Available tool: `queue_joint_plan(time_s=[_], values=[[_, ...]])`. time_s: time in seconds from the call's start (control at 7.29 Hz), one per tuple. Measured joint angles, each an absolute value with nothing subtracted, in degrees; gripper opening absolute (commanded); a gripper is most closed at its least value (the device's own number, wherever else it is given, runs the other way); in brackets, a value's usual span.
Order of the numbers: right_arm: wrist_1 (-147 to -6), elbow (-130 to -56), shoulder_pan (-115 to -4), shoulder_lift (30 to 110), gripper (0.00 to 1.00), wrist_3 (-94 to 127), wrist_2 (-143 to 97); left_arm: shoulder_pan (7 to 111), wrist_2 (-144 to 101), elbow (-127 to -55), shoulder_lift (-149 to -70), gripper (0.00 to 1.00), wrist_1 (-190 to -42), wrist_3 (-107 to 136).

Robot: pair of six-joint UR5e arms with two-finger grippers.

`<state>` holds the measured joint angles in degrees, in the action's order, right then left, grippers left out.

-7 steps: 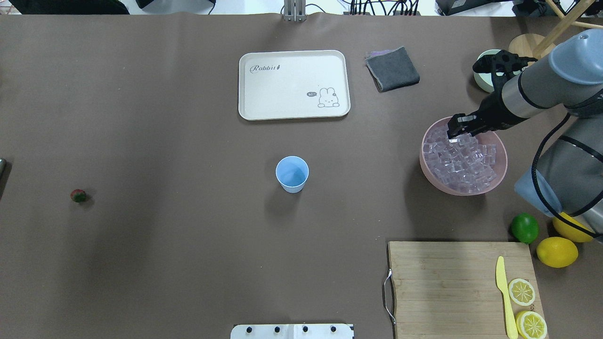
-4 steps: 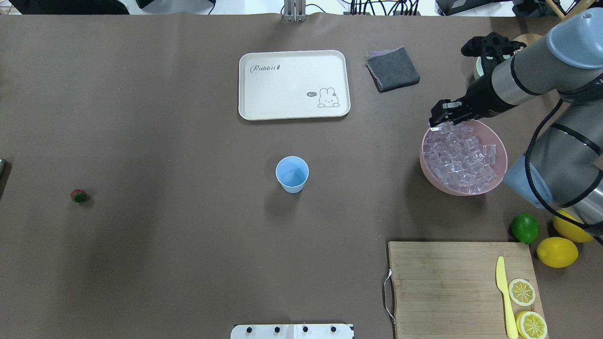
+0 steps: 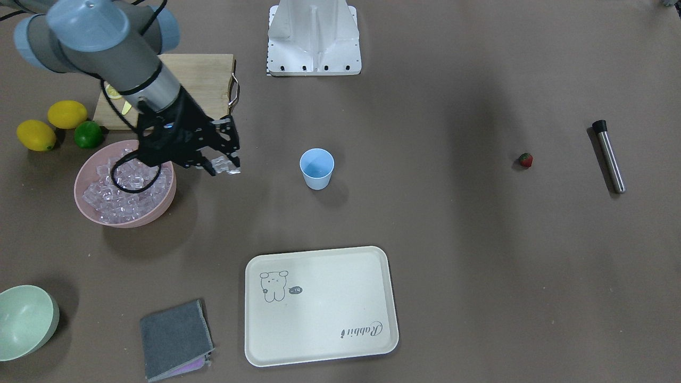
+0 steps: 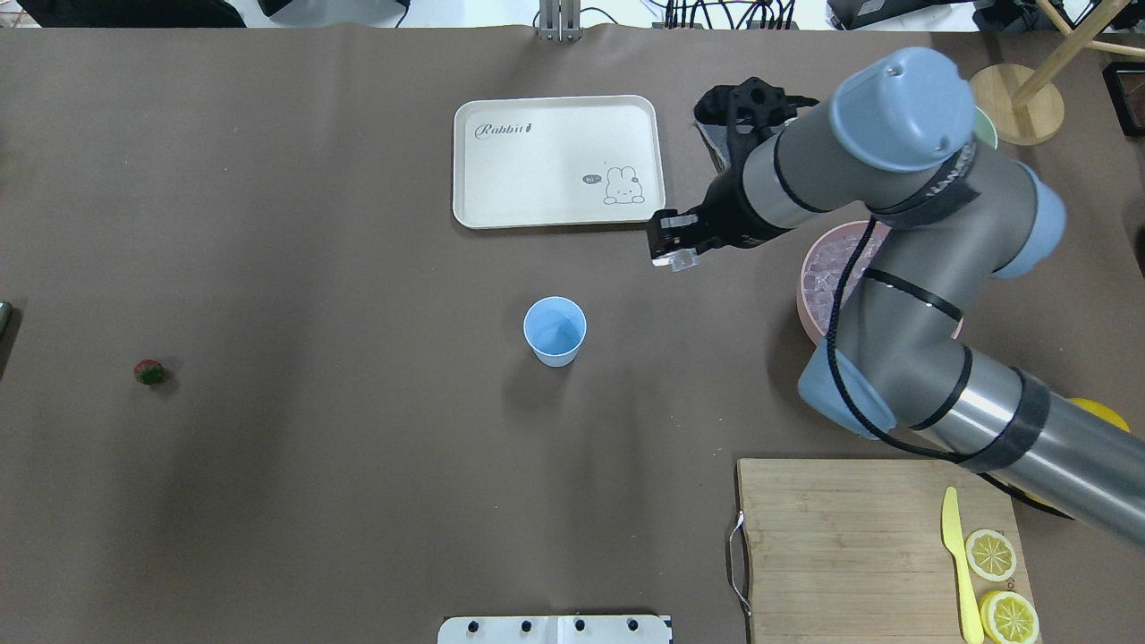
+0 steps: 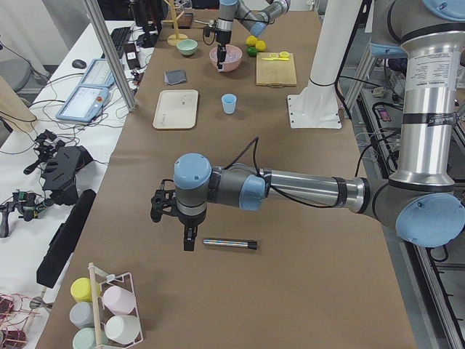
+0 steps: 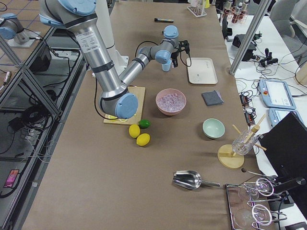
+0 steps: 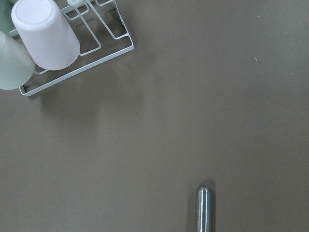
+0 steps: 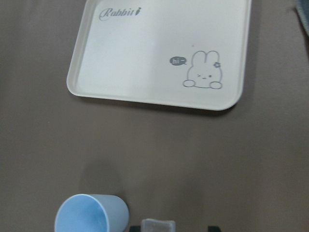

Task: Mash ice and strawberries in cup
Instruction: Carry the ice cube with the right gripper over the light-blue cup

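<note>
Front view: right tool (image 3: 226, 169) pinches ice cubes (image 3: 231, 171), hanging between pink bowl (image 3: 127, 222) and cup (image 3: 317, 169); strawberry (image 3: 525, 160) lies well apart on the desk (image 3: 425, 239). Overhead: cup looks empty, so this is ice loading. Right wrist: ice beside the rim; next, centre over the mouth, then release. Left view: left tool (image 5: 189, 238), empty; can't tell if it's open.

the right arm (image 4: 805, 188) is made of silver-grey tubes, pale blue joint caps and black bands, with a black cable (image 4: 834, 309) looped along it. the right gripper (image 4: 671, 259) is black. the left arm (image 5: 305, 190) is coloured alike.
</note>
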<state>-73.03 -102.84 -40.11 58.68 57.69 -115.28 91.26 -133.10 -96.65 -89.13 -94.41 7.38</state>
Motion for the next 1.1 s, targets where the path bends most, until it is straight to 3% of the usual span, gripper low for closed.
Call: queue_joint_plan(time_s=[1.1], values=[[-72.29, -93.33, -31.10, 48.40, 0.00, 57.90, -102.87, 91.23, -133.24, -94.90, -89.60, 0.98, -94.83, 7.38]])
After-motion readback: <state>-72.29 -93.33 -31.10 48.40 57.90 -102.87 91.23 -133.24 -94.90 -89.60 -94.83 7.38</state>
